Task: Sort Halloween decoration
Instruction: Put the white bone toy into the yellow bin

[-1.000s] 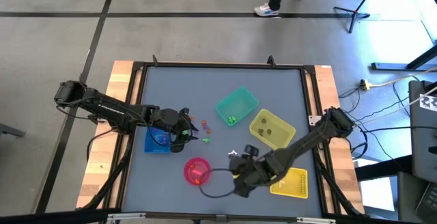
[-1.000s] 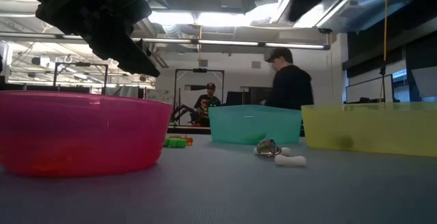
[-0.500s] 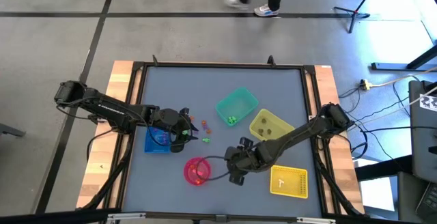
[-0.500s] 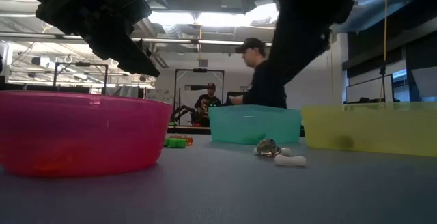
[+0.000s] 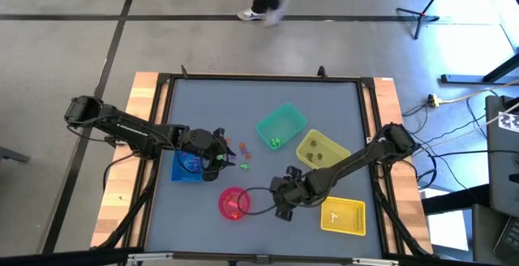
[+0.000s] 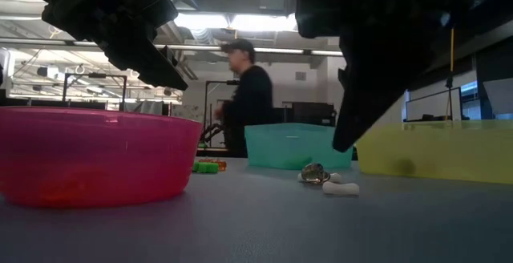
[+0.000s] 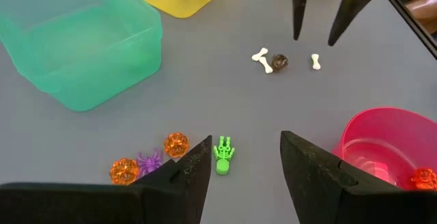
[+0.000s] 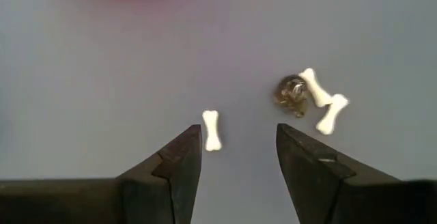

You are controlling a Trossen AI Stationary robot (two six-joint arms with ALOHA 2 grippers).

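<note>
Now, my right gripper (image 8: 235, 149): jaws apart and empty, hanging just over the grey tabletop (image 5: 211, 104) between the round pink plastic bowl (image 5: 233, 203) and the yellow bins.
Target as I judge it: the small white plastic bone (image 8: 212, 130) lying alone, just ahead of my right fingers (image 8: 179, 157) and nearer one finger than the other.
Risk one: the bone sits off-centre in my gap, so closing as I stand could flick it sideways rather than pinch it.
Close neighbours: a dark grey round trinket (image 8: 293, 93) touching a crossed pair of white bones (image 8: 323, 104), near my other finger; a wide descent could nudge them and scatter the cluster.
My left gripper (image 7: 240, 166): also open, holding nothing, poised beside the blue bin (image 5: 187, 166) over a tiny green skeleton figure (image 7: 223, 154).
Left-side pile: two orange pumpkin beads (image 7: 175, 144), (image 7: 123, 171) and a purple spider (image 7: 147, 161) lie just beside the skeleton, so a sloppy pinch might drag a wrong colour along.
Already sorted: an orange piece in the pink bowl, green bits in the translucent green plastic bin (image 5: 281, 126).
Shared hazard: both arms work near the pink bowl; reaching together could make them clash or tip it.
</note>
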